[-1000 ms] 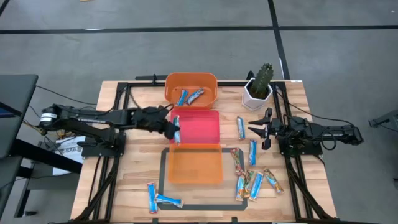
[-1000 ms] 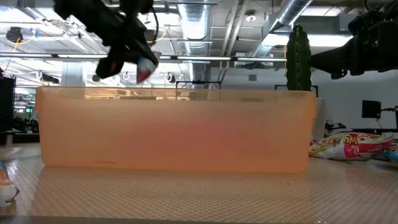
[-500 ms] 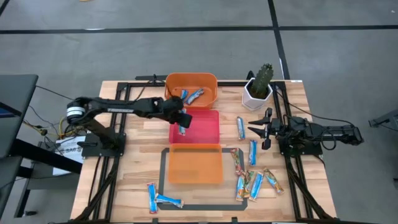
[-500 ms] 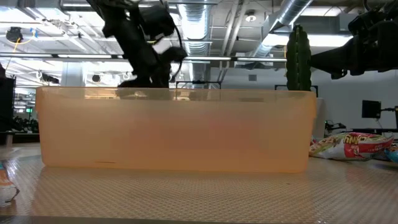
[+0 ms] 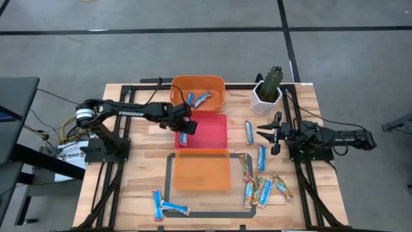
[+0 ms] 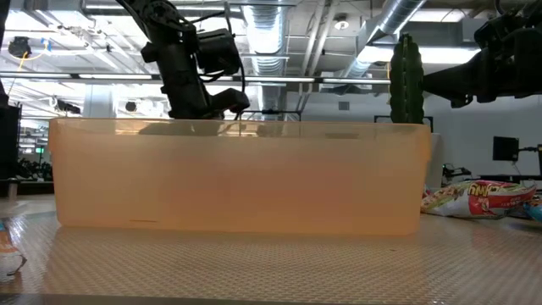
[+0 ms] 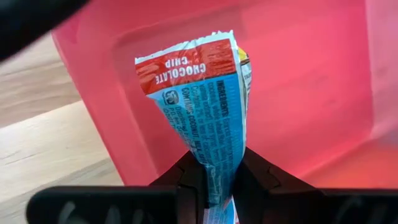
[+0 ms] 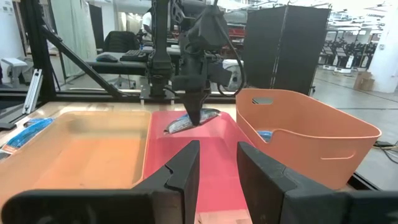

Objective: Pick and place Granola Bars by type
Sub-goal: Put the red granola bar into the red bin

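My left gripper (image 5: 183, 131) hangs over the left part of the pink-red tray (image 5: 212, 129), shut on a blue-and-white granola bar (image 7: 199, 99) with a red printed end. In the right wrist view the bar (image 8: 193, 122) shows low inside that tray. Two blue bars lie in the orange tub (image 5: 197, 92) at the far side. The orange tray (image 5: 203, 171) sits near the front. Several loose bars (image 5: 257, 174) lie on the table's right and two (image 5: 164, 205) at the near left. My right gripper (image 5: 267, 134) waits open at the right. My left gripper pinches the bar's blue end (image 7: 215, 163) between its two fingers, which come steeply from above. The red-printed end (image 7: 186, 62) sticks out free beyond the fingertips, down in the pink-red tray. Whether that end touches the tray's floor, I cannot tell.
A potted cactus (image 5: 268, 89) stands at the far right of the table. Black frame rails (image 5: 122, 161) run along both sides of the wooden top. In the low view the orange tray's wall (image 6: 237, 178) hides the pink-red tray behind it.
My left gripper has sunk toward the pink-red tray and tipped to point more steeply down, still shut on the bar. The bar has gone from above the trays' rims to low inside the pink-red tray.
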`<state>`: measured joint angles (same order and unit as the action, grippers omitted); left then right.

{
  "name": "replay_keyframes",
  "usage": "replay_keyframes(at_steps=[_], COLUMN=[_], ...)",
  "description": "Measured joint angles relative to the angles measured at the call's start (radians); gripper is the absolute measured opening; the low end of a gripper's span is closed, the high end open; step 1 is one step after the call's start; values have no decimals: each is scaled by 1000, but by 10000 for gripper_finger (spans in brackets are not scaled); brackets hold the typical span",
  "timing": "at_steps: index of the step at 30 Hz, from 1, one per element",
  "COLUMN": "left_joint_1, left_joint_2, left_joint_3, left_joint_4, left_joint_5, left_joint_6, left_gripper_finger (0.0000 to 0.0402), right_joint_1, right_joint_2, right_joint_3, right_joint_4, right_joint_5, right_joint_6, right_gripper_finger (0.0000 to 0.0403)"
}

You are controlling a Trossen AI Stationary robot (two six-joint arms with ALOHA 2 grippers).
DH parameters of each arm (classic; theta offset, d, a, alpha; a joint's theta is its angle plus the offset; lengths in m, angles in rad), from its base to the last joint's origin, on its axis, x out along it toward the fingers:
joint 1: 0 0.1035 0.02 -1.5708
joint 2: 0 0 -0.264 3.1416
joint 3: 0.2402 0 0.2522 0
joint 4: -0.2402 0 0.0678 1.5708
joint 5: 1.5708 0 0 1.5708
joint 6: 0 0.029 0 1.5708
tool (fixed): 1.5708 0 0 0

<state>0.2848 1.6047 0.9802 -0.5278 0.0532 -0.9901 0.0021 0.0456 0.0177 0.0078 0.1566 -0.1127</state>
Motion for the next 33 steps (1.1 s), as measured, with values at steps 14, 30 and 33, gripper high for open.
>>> replay_keyframes(at_steps=[14, 30, 33], left_joint_1=[-1, -10, -20], left_joint_2=[-1, -88, -152], left_joint_3=[0, 0, 0], left_joint_4=[-43, 7, 7], left_joint_5=[-7, -56, -83], left_joint_6=[-45, -10, 23], left_gripper_finger=[105, 125, 125], right_joint_1=[0, 0, 0], right_joint_2=[0, 0, 0], right_joint_3=[0, 0, 0], right_joint_4=[0, 0, 0], right_joint_5=[0, 0, 0], right_joint_6=[0, 0, 0], right_gripper_finger=[102, 102, 102])
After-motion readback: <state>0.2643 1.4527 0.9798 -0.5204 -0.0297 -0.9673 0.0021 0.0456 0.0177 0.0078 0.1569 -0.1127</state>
